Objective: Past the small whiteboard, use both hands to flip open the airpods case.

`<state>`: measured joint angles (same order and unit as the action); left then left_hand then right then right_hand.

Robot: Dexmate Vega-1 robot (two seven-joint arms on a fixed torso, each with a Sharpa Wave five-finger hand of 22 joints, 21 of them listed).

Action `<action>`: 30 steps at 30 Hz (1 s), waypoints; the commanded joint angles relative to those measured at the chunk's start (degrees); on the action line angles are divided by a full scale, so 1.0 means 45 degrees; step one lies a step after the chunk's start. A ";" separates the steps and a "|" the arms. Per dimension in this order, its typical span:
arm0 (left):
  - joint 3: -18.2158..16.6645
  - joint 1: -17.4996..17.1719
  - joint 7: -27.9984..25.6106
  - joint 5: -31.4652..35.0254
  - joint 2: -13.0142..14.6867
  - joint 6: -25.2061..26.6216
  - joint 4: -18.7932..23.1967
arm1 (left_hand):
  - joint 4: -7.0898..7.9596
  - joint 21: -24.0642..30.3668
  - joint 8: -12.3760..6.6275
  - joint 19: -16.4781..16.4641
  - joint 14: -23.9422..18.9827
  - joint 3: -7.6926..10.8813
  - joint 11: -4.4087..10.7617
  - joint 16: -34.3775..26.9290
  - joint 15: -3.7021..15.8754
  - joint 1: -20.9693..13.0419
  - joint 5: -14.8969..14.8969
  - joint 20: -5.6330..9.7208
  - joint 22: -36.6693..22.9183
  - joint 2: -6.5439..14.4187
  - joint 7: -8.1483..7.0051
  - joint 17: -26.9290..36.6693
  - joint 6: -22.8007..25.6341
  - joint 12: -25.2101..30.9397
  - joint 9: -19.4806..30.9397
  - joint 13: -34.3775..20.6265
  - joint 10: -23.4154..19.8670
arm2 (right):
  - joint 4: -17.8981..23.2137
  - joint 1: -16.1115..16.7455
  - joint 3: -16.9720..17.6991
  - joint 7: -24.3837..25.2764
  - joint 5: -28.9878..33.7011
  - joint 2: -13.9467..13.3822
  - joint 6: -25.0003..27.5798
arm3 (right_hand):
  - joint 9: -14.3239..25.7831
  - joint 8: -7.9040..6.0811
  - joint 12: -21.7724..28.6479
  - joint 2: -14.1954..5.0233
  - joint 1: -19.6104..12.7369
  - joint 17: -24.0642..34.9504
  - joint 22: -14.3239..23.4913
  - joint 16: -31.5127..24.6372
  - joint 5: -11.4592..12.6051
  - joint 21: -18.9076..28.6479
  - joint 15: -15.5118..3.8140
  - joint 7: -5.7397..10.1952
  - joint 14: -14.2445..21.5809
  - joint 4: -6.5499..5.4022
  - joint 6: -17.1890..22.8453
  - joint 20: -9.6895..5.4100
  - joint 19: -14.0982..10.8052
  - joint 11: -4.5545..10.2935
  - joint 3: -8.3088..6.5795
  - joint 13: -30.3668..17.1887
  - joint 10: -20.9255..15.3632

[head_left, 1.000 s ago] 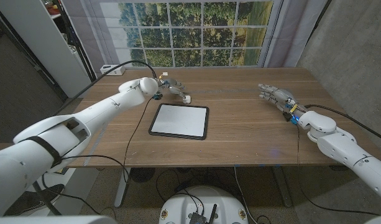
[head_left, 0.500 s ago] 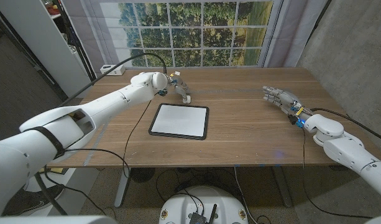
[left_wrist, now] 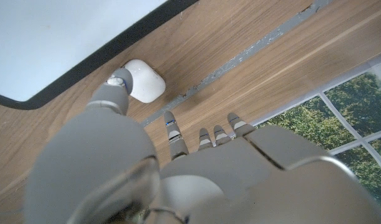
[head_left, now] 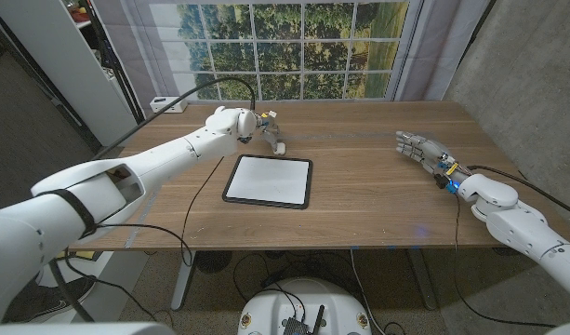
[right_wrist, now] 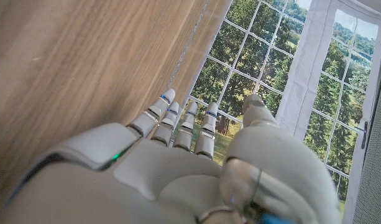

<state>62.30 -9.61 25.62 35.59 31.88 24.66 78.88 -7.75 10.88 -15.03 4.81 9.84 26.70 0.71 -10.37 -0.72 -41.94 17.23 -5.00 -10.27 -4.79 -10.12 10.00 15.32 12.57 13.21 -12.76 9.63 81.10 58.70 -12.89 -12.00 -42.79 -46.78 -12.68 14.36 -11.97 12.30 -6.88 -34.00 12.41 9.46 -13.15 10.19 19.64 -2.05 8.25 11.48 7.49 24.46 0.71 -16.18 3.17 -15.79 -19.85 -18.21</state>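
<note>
Left hand (left_wrist: 178, 168) touched the airpods case (left_wrist: 143, 79) ungripped, right hand (head_left: 422, 149) was open and empty; pin case first.

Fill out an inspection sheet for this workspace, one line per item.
Surface: wooden table, bare wood showing.
Job's things: airpods case closed, past the small whiteboard, beside its far edge.
Clutter: white box at the far left corner.
Robot hands: left robot hand touches the case with one fingertip; right robot hand open, holding nothing.
Cables: black cable across the table's left side.
Surroundings: window backdrop of trees.
</note>
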 commanded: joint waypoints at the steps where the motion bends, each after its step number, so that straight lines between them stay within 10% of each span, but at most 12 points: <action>1: 0.0029 -0.0426 -0.0204 0.0899 -0.0171 0.0748 0.0101 | 0.0036 0.0124 0.0029 -0.0008 0.0964 -0.0068 0.0103 -0.0060 0.0141 -0.0049 -0.0037 -0.0035 -0.0061 0.0132 0.0000 0.0042 -0.0034 0.0090 0.0029 -0.0039 0.0036 | -0.0272 0.0126 0.0127 -0.0191 -0.0196 0.0127 -0.0211 | 0.0024 0.0024 0.0074 -0.0049 0.0115 0.0025 0.0073 -0.0075 0.0022 -0.0054 -0.1222 -0.0050 0.0134 0.0021 0.0057 0.0051 -0.0071 0.0044 0.0031 -0.0002 -0.0110; 30: 0.0272 -0.0100 -0.1085 0.0114 -0.1608 0.1052 -0.1913 | 0.0188 0.0257 -0.0118 -0.0310 0.0772 -0.0360 0.0067 -0.0087 0.0230 0.0104 -0.0262 0.0023 -0.0099 0.0330 0.0217 0.0039 0.0549 0.0146 0.0084 -0.0008 0.0002 | -0.0748 0.0134 0.0272 -0.0809 -0.0436 0.0028 -0.0336 | -0.0038 0.0014 0.0082 -0.0203 0.0236 0.0086 0.0078 -0.0137 0.0041 -0.0247 -0.1304 -0.0031 0.0144 -0.0055 0.0079 0.0051 -0.0022 0.0044 0.0064 0.0025 -0.0147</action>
<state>62.39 -11.44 21.66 38.02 27.18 29.68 74.03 -6.96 11.66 -15.04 3.74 9.82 25.43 0.93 -10.60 -0.09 -41.61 16.30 -5.00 -10.55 -4.03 -9.24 10.00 16.61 13.02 13.46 -12.78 9.41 78.87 59.76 -11.73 -14.64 -44.39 -46.65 -14.08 14.09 -11.97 12.29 -7.56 -33.32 12.67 9.76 -13.37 10.19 18.77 -2.35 8.25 11.79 7.25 24.46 0.71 -16.18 3.37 -15.55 -19.66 -18.41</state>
